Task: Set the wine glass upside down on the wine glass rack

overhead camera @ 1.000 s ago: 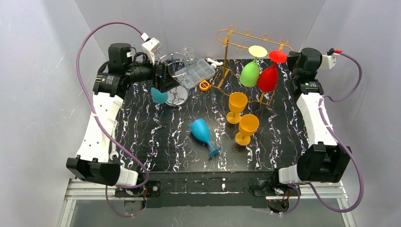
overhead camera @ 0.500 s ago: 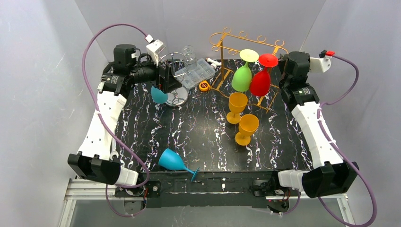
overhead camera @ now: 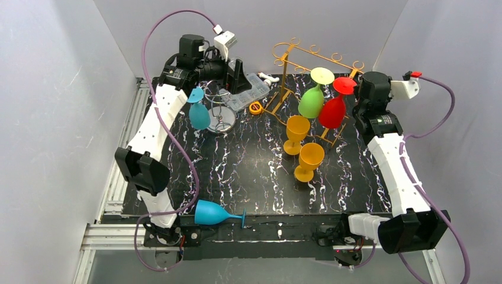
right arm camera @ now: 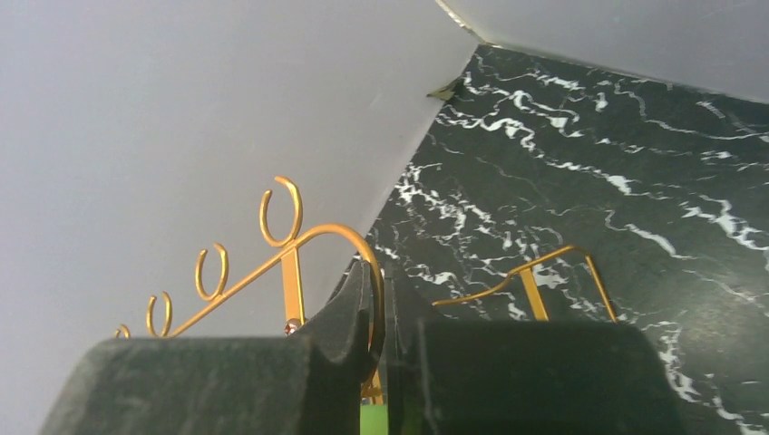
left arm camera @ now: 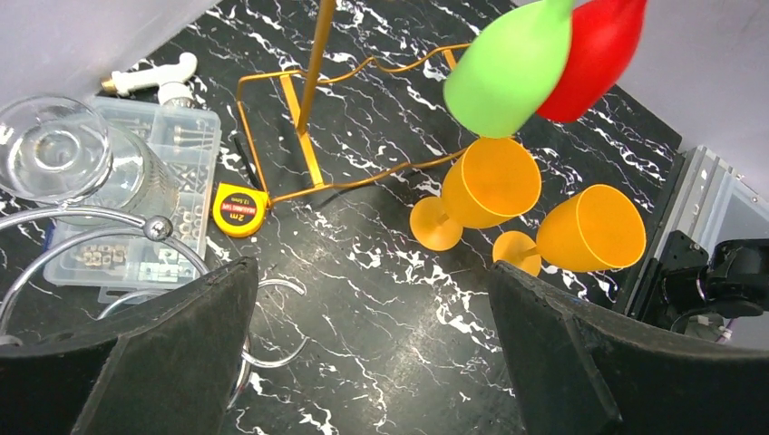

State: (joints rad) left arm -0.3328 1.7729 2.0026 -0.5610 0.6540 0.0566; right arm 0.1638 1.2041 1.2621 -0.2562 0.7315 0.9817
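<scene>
The gold wire wine glass rack stands at the back of the table, with a green glass and a red glass hanging upside down from it. My right gripper is at the rack's right end. In the right wrist view the right gripper is shut on the rack's wire. A blue wine glass lies on its side at the near table edge. My left gripper is high at the back, and the left wrist view shows it open with nothing between its fingers.
Two orange glasses stand upright in front of the rack. Another blue glass hangs on a silver wire stand at the back left. A clear parts box and a yellow tape measure lie near the rack's foot.
The blue glass has rolled from the table's middle to the near edge. The rack swung left, then back right, in my right gripper. My left arm has stretched toward the back.
</scene>
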